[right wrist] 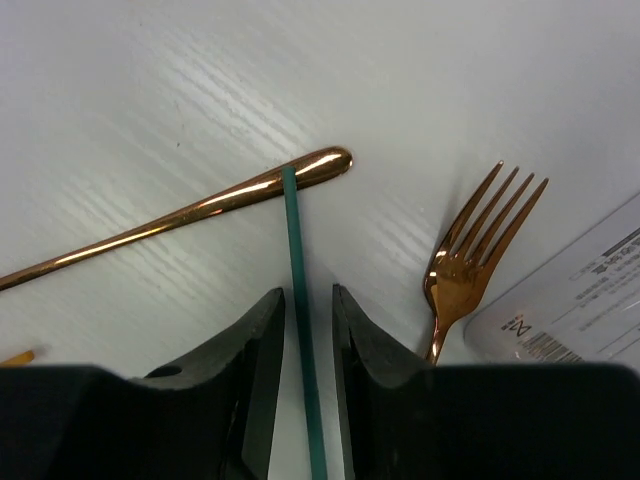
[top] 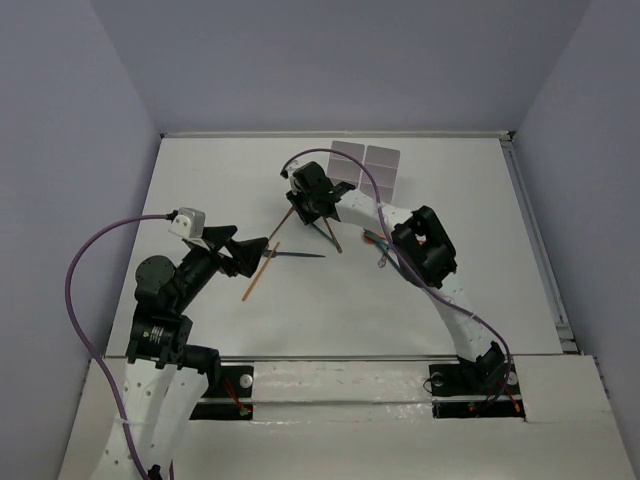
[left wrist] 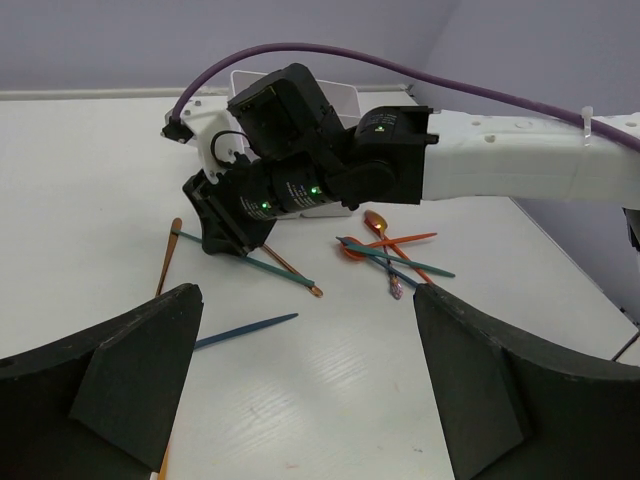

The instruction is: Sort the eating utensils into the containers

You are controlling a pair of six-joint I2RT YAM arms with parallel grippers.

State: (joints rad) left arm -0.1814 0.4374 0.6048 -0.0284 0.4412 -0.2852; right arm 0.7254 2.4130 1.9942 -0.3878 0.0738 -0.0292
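My right gripper (right wrist: 308,300) points down at the table with its jaws narrowly apart. They straddle a thin teal utensil handle (right wrist: 297,260), and a small gap shows beside it. That handle crosses a copper utensil handle (right wrist: 200,210), and a copper fork (right wrist: 470,260) lies to the right. From above, the right gripper (top: 308,205) is just in front of the white containers (top: 366,165). My left gripper (top: 262,256) is open and empty above the table (left wrist: 310,390). An orange utensil (top: 261,271) and a dark blue one (top: 300,254) lie near it.
A pile of orange and teal utensils (left wrist: 390,250) lies right of the right wrist, under the right forearm (top: 378,245). A labelled white corner (right wrist: 580,300) of the containers is beside the fork. Purple cables (top: 90,260) loop over both arms. Grey walls enclose the table.
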